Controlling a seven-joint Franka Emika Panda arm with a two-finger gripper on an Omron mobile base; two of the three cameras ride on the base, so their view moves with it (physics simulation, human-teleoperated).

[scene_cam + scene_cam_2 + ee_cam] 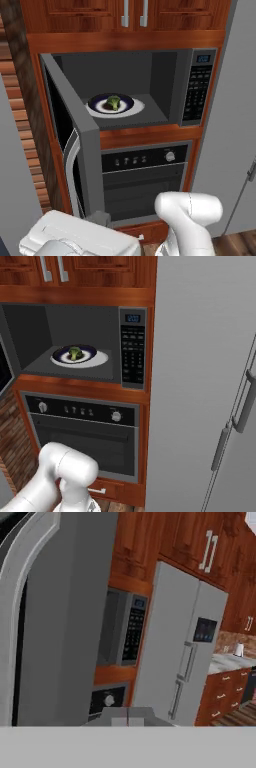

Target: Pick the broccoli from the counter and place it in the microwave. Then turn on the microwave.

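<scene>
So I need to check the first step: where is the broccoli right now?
The broccoli sits on a dark-rimmed plate inside the open microwave, left of its keypad and above the oven, in both base views.

Counted: one microwave [150,90], one broccoli [113,102], one plate [125,104], one oven [145,180], one refrigerator [205,381].

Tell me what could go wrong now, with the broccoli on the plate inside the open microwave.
1. The microwave door stands wide open; pressing the keypad before closing it would likely start nothing.
2. The shut pincer sits close beside the door, so it may slip off the edge when pushing.
3. A hard slam might jolt the broccoli off its plate.
</scene>
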